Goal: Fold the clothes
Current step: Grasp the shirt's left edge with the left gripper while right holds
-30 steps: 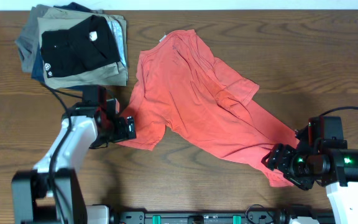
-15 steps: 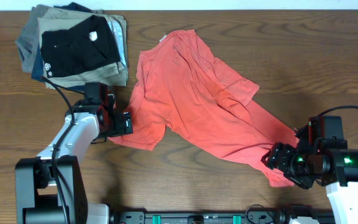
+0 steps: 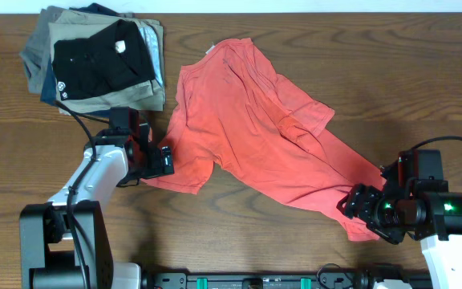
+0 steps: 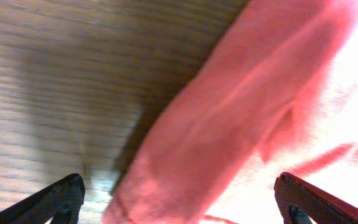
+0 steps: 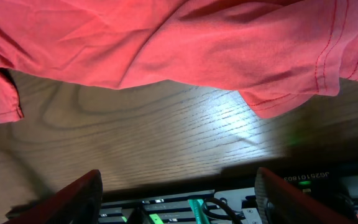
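Wooden table (image 3: 295, 32) fills the view, and the coral-red T-shirt (image 3: 247, 120) sprawls crumpled across its middle, 1 stack of folded garments (image 3: 95, 60) at the far left corner. Left claw (image 3: 159, 159) gapes wide at the shirt's left edge, gripping nothing; right claw (image 3: 359, 210) stands open at the lower right hem, empty too
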`<action>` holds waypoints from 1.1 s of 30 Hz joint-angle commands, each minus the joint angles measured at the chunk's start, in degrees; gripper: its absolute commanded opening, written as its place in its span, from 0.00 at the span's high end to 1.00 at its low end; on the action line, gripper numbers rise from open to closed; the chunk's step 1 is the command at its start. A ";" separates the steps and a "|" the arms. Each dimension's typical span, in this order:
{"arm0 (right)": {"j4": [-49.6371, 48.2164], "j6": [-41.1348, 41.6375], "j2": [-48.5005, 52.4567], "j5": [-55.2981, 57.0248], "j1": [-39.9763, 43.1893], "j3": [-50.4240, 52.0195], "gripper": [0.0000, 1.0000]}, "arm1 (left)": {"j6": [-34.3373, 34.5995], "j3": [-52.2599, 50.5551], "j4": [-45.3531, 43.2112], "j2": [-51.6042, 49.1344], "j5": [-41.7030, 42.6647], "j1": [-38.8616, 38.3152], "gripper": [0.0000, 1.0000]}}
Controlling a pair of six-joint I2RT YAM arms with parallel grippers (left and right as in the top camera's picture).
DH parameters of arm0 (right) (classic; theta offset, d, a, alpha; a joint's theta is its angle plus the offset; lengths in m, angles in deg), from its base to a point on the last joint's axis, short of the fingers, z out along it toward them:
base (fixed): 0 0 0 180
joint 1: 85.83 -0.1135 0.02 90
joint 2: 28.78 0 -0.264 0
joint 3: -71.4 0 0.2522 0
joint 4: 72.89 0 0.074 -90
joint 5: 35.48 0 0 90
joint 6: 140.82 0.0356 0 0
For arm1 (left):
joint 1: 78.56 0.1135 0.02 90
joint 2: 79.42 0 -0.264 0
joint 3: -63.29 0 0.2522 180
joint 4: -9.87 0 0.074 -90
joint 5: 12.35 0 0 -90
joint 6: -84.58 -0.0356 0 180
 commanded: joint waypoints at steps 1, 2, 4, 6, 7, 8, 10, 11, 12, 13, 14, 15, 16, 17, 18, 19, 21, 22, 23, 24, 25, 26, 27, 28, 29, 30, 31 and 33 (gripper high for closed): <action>0.07 -0.66 -0.22 -0.42 0.46 0.04 0.23 | 0.50 0.35 0.22 -0.11 4.28 0.17 0.02; 0.04 -0.66 -0.22 -0.42 0.46 0.04 0.23 | 0.50 0.35 0.22 -0.11 4.61 0.17 0.02; 0.04 -0.66 -0.22 -0.42 0.46 0.04 0.23 | 0.50 0.35 0.20 -0.11 4.63 0.17 0.02; 0.04 -0.66 -0.22 -0.42 0.46 0.04 0.23 | 0.50 0.35 0.17 -0.11 4.59 0.17 0.02; 0.04 -0.68 -0.22 -0.42 0.46 0.04 0.23 | 0.50 0.35 0.15 -0.11 4.59 0.17 0.02; 0.04 -0.68 -0.22 -0.42 0.46 0.04 0.23 | 0.50 0.35 0.15 -0.11 4.59 0.17 0.02; 0.07 -0.68 -0.22 -0.42 0.46 0.04 0.23 | 0.50 0.35 0.00 -0.11 4.59 0.17 0.02; 0.07 -0.68 -0.22 -0.42 0.46 0.04 0.23 | 0.50 0.35 -0.09 -0.11 4.59 0.17 0.02; 0.07 -0.68 -0.22 -0.42 0.46 0.04 0.23 | 0.50 0.35 -0.11 -0.11 4.59 0.17 0.02; 0.07 -0.68 -0.22 -0.42 0.46 0.04 0.23 | 0.50 0.35 -0.11 -0.11 4.61 0.17 0.02; 0.07 -0.68 -0.22 -0.42 0.46 0.04 0.23 | 0.50 0.35 -0.11 -0.11 4.59 0.17 0.02; 0.07 -0.68 -0.22 -0.42 0.46 0.04 0.23 | 0.50 0.35 -0.11 -0.11 4.61 0.17 0.02; 0.04 -0.70 -0.22 -0.39 0.46 0.04 0.23 | 0.50 0.35 -0.09 -0.11 4.61 0.17 0.05; 0.04 -0.70 -0.22 -0.42 0.46 0.04 0.23 | 0.50 0.35 -0.09 -0.11 4.61 0.17 0.25; 0.04 -0.70 -0.22 -0.39 0.46 0.04 0.23 | 0.50 0.35 -0.07 -0.11 4.59 0.17 0.41; 0.04 -0.81 -0.22 -0.42 0.46 0.04 0.23 | 0.50 0.35 -0.07 -0.11 4.57 0.17 0.50; 0.04 -1.11 -0.22 -0.42 0.46 0.04 0.23 | 0.50 0.35 -0.04 -0.11 4.57 0.17 0.67; 0.07 -1.09 -0.22 -0.42 0.46 0.04 0.23 | 0.50 0.35 -0.02 -0.11 4.57 0.17 0.76; 0.04 -1.09 -0.22 -0.42 0.46 0.04 0.23 | 0.50 0.35 0.02 -0.11 4.57 0.17 0.81; 0.07 -1.09 -0.22 -0.42 0.46 0.04 0.23 | 0.48 0.35 0.20 -0.11 4.57 0.17 0.90; 0.07 -1.09 -0.22 -0.42 0.46 0.04 0.23 | 0.48 0.35 0.46 -0.11 4.55 0.17 0.94; 0.07 -1.09 -0.22 -0.42 0.46 0.04 0.23 | 0.46 0.35 0.72 -0.11 4.55 0.17 0.94; 0.07 -1.09 -0.22 -0.42 0.46 0.04 0.23 | 0.48 0.37 0.96 -0.11 4.55 0.20 0.94; 0.07 -1.09 -0.22 -0.42 0.46 0.04 0.23 | 0.48 0.37 1.29 0.00 4.57 0.20 0.94; 0.04 -1.09 -0.22 -0.42 0.46 0.04 0.22 | 0.50 0.44 1.70 0.26 4.59 0.20 0.94; 0.02 -1.09 -0.22 -0.42 0.46 0.04 0.22 | 0.50 0.52 1.95 0.52 4.59 0.20 0.94; -0.04 -1.09 -0.22 -0.42 0.46 0.04 0.22 | 0.66 0.76 2.45 1.09 4.63 0.20 0.94; -0.15 -1.07 -0.22 -0.42 0.46 0.04 0.22 | 1.53 1.62 3.87 2.54 4.66 0.20 0.94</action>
